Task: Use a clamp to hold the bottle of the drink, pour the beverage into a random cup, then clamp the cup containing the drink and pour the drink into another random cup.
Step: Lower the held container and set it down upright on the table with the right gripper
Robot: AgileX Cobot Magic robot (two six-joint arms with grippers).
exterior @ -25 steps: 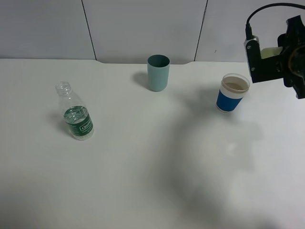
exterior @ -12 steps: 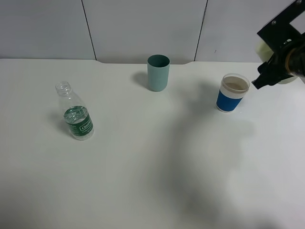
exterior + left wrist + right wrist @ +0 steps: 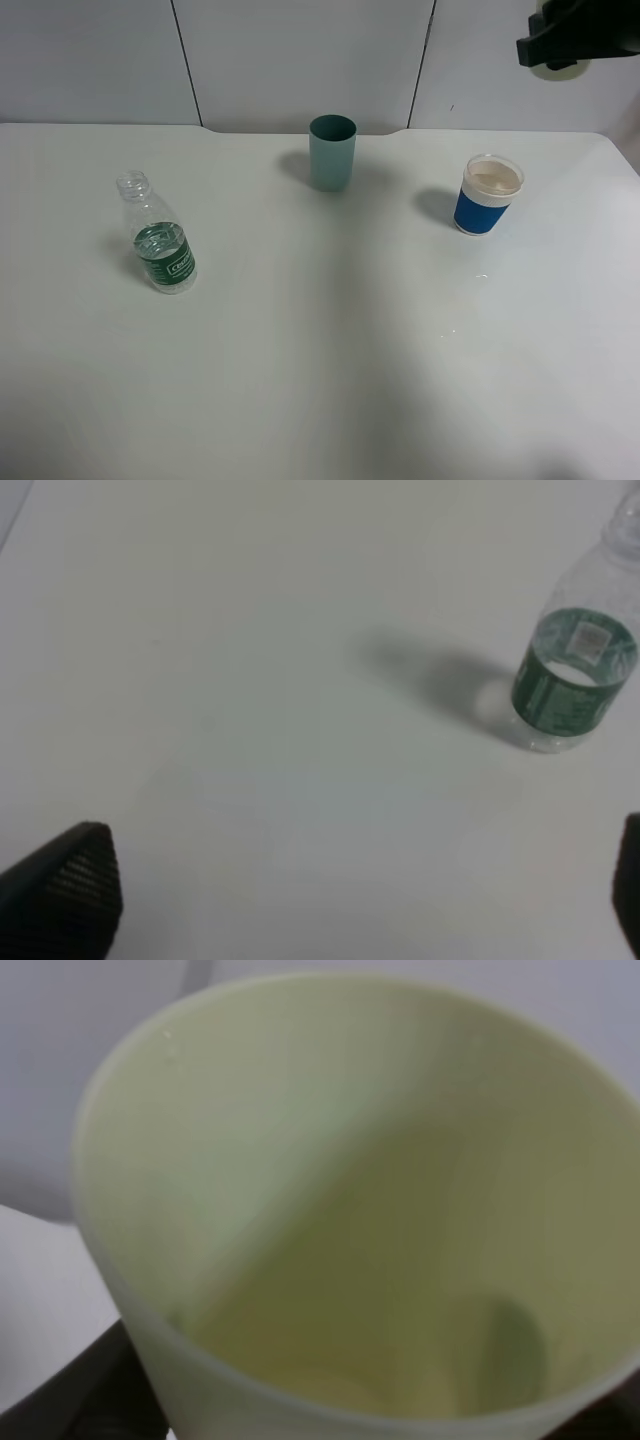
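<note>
A clear bottle [image 3: 160, 236] with a green label and no cap stands upright at the table's left; it also shows in the left wrist view [image 3: 575, 675]. My left gripper [image 3: 350, 895] is open and empty, apart from the bottle, and is out of the exterior view. A teal cup [image 3: 332, 152] stands at the back middle. A blue cup with a white rim [image 3: 490, 195] stands at the right. My right gripper [image 3: 562, 50] is high at the top right, shut on a pale yellow-green cup [image 3: 360, 1210], which barely shows under the gripper in the exterior view [image 3: 556, 68].
The white table [image 3: 320, 350] meets a grey panelled wall [image 3: 300, 60] at the back. A few small drops [image 3: 483, 276] lie on the table in front of the blue cup.
My right gripper has risen with the pale cup from beside the blue cup to the top right corner. The bottle, teal cup and blue cup have not moved.
</note>
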